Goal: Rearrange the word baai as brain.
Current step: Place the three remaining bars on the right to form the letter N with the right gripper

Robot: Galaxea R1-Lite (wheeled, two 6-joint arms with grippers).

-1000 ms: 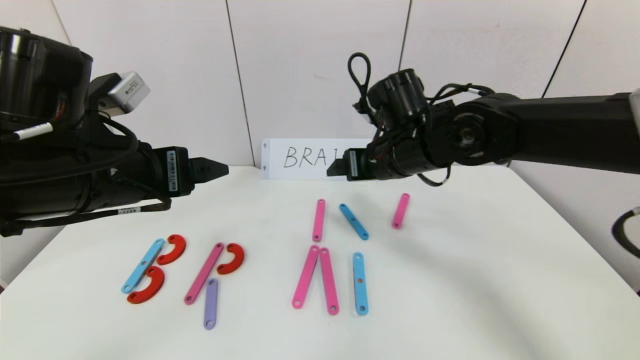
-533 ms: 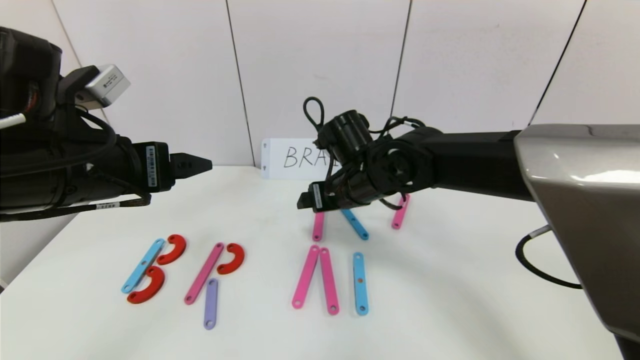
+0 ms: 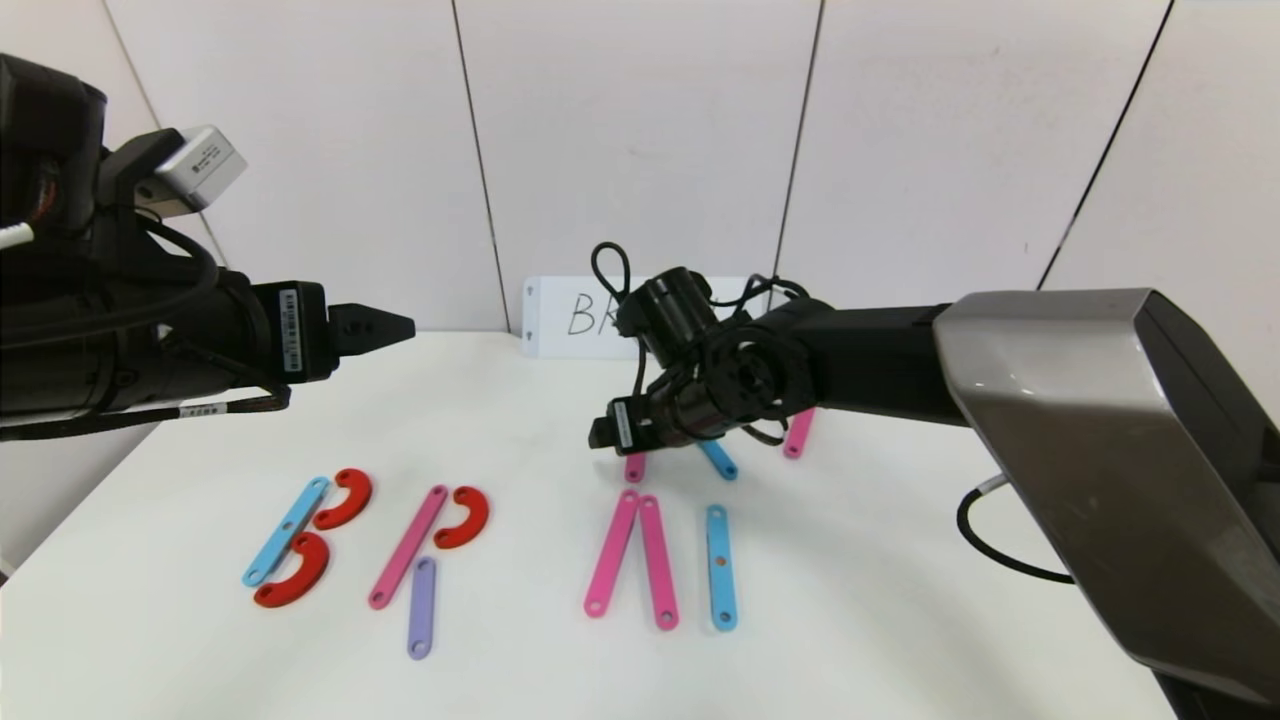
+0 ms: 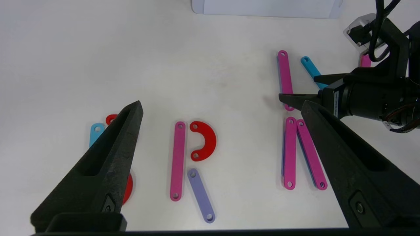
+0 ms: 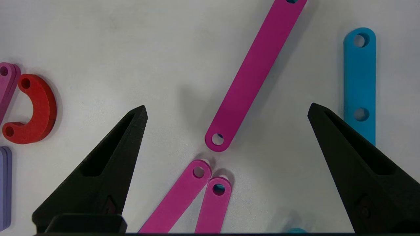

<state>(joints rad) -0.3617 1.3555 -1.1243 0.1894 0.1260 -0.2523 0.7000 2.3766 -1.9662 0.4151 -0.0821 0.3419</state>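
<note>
The flat holed letter pieces lie on the white table point(image 3: 900, 560). At the left, a light-blue strip point(image 3: 286, 531) with two red curves point(image 3: 345, 498) makes a B. A pink strip point(image 3: 407, 547), a red curve point(image 3: 464, 516) and a purple strip point(image 3: 421, 607) make an R. Two pink strips point(image 3: 611, 553) meet in a peak beside an upright blue strip point(image 3: 720, 566). My right gripper point(image 3: 597, 435) hovers open, low over a loose pink strip point(image 5: 252, 75) that lies between its fingers point(image 5: 124, 144). My left gripper point(image 3: 400, 326) hangs open above the table's left side.
A white card point(image 3: 556, 316) with handwritten letters stands against the back wall, partly hidden by the right arm. A loose blue strip point(image 3: 718, 460) and another pink strip point(image 3: 797, 433) lie behind the row, under the right arm. A black cable point(image 3: 1000, 545) hangs at the right.
My right arm has swung left and down, from beside the card to just over the loose pink strip. My left gripper has drawn back a little to the left. No piece has moved.
</note>
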